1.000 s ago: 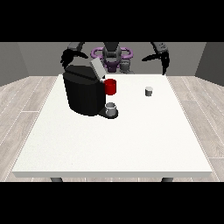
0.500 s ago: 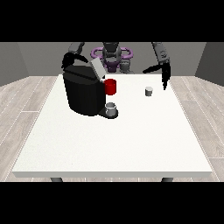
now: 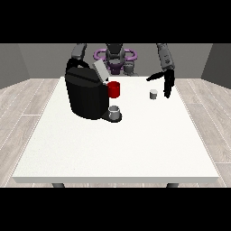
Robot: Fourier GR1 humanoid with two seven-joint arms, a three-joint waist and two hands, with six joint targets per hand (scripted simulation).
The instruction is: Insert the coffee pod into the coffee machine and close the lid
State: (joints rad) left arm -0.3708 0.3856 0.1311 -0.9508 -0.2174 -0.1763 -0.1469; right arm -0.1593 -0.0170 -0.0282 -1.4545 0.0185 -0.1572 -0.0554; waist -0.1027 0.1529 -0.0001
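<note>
Front view: the hand at the view's right (image 3: 168,84) hangs with straight, spread fingers just beside the coffee pod (image 3: 154,94), not touching it. The pod stands upright on the table (image 3: 113,149) near its far edge, towards the view's right corner, well apart from the coffee machine (image 3: 88,94), whose lid (image 3: 100,71) is raised. Small and rigid, the pod probably weighs little; pinching its sides looks safest.
</note>
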